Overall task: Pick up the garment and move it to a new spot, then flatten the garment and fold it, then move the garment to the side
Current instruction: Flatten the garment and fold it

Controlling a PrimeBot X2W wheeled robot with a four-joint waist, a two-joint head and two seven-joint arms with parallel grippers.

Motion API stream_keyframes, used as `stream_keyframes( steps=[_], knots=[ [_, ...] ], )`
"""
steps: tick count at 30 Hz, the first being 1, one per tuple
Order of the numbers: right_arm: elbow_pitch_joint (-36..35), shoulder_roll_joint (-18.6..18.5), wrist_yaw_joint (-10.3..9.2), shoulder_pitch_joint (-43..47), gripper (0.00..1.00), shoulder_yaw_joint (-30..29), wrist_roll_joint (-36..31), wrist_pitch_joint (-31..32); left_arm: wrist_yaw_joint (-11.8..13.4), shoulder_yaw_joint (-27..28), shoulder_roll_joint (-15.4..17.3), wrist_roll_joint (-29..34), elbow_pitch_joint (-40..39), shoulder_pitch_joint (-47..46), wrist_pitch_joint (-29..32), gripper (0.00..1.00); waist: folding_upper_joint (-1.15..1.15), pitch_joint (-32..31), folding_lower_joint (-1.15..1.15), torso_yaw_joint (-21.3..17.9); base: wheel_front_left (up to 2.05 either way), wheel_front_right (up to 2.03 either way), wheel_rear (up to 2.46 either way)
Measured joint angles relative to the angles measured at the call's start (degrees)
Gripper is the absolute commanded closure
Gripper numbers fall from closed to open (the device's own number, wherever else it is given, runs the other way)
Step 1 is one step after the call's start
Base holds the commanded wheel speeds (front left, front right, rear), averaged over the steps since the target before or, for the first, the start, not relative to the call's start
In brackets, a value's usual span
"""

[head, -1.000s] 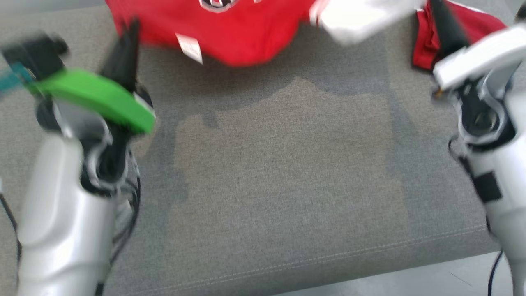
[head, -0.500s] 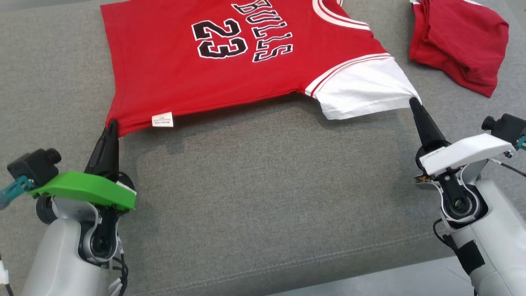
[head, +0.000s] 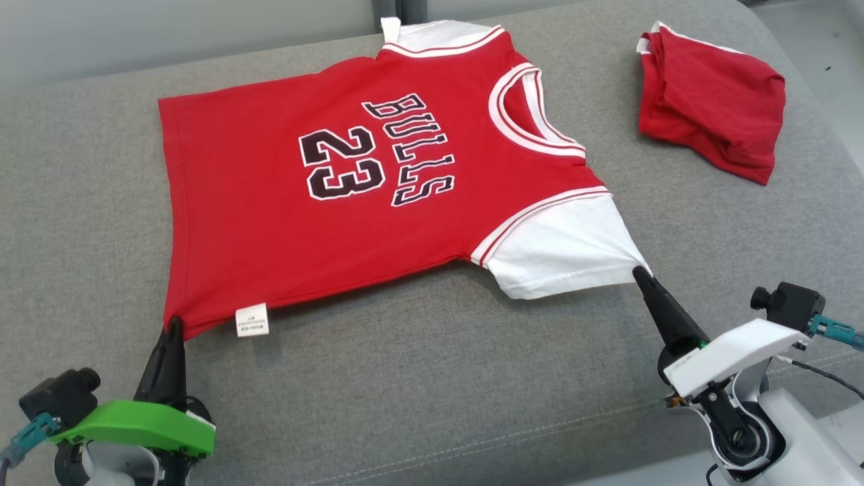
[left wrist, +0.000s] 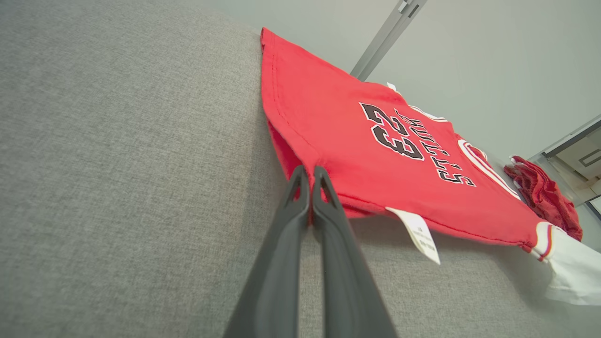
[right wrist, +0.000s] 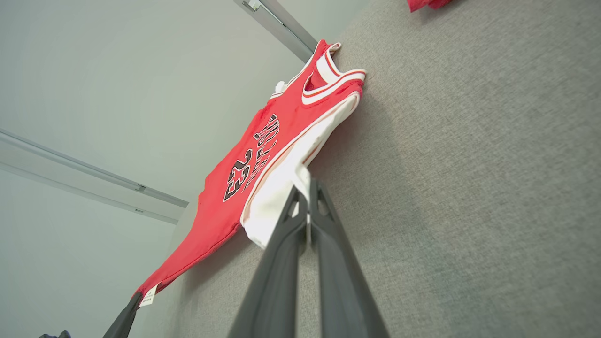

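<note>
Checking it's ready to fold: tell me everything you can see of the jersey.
The jersey is red cloth with white sleeves, striped trim, black BULLS 23 and a white hem tag. It lies spread, print up, on the grey cushion. The left gripper pinches a hem corner, the right gripper the near sleeve's tip.

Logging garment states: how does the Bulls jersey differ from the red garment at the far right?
The jersey lies spread flat; the red garment sits bunched. The jersey shows black lettering and white sleeves; the red garment has no visible lettering, just thin white trim. The left end effector pinches the jersey's hem corner, the right end effector its sleeve; nothing touches the red garment. Both are red, on the grey cushion.
</note>
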Motion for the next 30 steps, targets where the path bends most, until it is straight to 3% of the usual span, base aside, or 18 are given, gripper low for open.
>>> stream_keyframes(
  steps=[9, 18, 30],
  knots=[
    [-4.99, -2.48, 0.0, 7.2, 1.0, 2.3, -1.65, 0.05, 0.0, 1.13, 0.53, 0.87, -2.47, 6.17, -0.7, 1.0, 0.0, -3.21, 0.0, -3.28, 0.0, 0.0, 0.0],
    [-10.25, -4.32, 0.0, 12.89, 1.0, 3.88, -1.42, 1.33, 0.0, 2.93, 0.66, 0.94, -5.22, 9.13, -1.18, 1.0, 0.0, -2.88, 0.0, -3.35, 0.0, 0.0, 0.0],
    [-9.22, -4.93, -0.64, 16.8, 1.0, 5.21, -1.08, 2.87, 0.11, 2.42, 0.14, 2.12, -3.68, 11.88, -1.34, 1.0, 0.0, -2.15, 0.0, -3.07, 0.0, 0.0, 0.0]
  ],
)
